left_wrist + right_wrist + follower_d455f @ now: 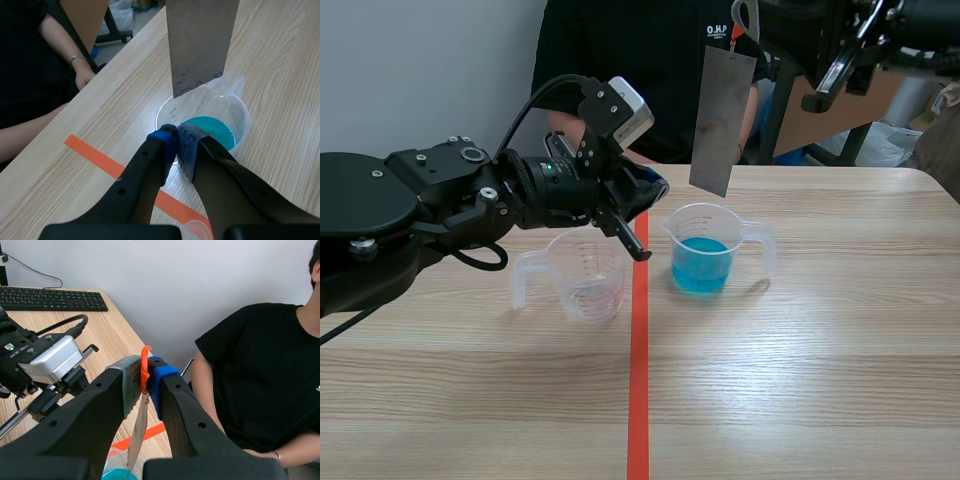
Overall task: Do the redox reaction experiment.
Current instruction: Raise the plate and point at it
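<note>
A grey metal plate hangs upright over a clear beaker of blue liquid; its lower edge is just above the rim. My right gripper, raised high, is shut on the orange tab at the plate's top, and the plate dangles below the fingers. My left gripper hovers beside the beaker's near-left rim, shut on nothing; its pads meet in front of the blue liquid and below the plate. An empty clear beaker stands under the left arm.
A person in a black shirt sits across the table, one forearm resting at its far edge. An orange-red tape line runs down the table's middle. A keyboard lies on a desk off to the side.
</note>
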